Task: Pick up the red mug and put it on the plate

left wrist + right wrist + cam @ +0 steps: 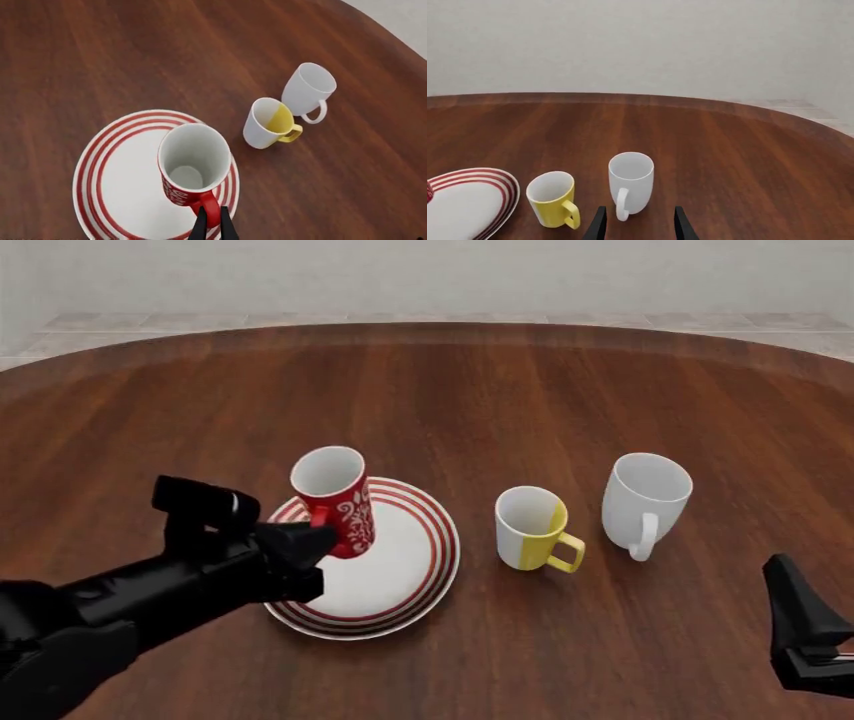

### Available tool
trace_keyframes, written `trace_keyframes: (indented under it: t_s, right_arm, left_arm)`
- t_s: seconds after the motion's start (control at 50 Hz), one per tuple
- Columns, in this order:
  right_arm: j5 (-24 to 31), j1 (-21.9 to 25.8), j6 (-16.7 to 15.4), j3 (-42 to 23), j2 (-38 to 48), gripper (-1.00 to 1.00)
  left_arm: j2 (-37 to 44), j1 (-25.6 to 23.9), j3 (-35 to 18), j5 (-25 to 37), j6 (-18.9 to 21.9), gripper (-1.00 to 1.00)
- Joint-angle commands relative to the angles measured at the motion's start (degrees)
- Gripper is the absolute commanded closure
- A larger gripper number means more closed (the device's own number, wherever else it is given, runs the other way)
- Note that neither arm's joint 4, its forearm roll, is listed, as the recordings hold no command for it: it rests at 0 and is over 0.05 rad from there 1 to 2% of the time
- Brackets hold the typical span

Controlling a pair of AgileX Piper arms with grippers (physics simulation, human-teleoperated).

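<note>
**Red mug gripped by its handle over the plate**

At the left, the left pincer [315,537] is closed on the red handle of the red mug [334,498], its two dark fingers [200,226] pinching the handle from both sides. The mug is upright with a slight tilt, its white inside showing, over the left part of the plate [420,570]; whether its base touches the plate cannot be told. The plate lies flat on the wooden table [534,390]. Just right of the plate stands a white-and-yellow mug [534,529], handle toward the right, and beside it a plain white mug [646,499]. At the far right, the right pincer [638,225] hovers low near the table's edge, its fingers spread apart and holding nothing.
</note>
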Motion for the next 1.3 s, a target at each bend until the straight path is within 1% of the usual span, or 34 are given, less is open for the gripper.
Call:
trace_keyframes:
  t_s: [0.02, 0.12, 0.46, 0.68, 0.8, 1.04, 1.3]
  right_arm:
    - [0.0, 0.0, 0.0, 0.0, 0.1, -1.0]
    - [-0.1, 0.1, -0.1, 0.0, 0.1, -1.0]
    - [0.4, 0.0, 0.0, 0.0, -0.5, -1.0]
    - [0.0, 0.0, 0.1, 0.0, -0.1, -1.0]
    - [-0.1, -0.1, 0.3, 0.0, 0.0, -1.0]
    - [-0.3, 0.0, 0.3, 0.0, 0.2, -1.0]
    - [-0.3, -0.1, 0.3, 0.0, 0.3, -1.0]
  left_arm:
    - [1.8, 0.2, 0.3, -1.9, 0.1, 1.0]
    - [1.9, 0.2, 0.2, -1.9, 0.0, 1.0]
    - [6.5, 1.0, 0.7, -5.6, 0.3, 1.0]
    - [8.3, 1.7, 0.3, -6.7, 0.3, 1.0]
    - [9.0, 1.0, 0.2, -7.1, 0.1, 1.0]
    - [13.1, 1.6, 0.4, -10.6, 0.0, 1.0]
    - [13.8, 1.8, 0.4, -11.2, 0.0, 1.0]
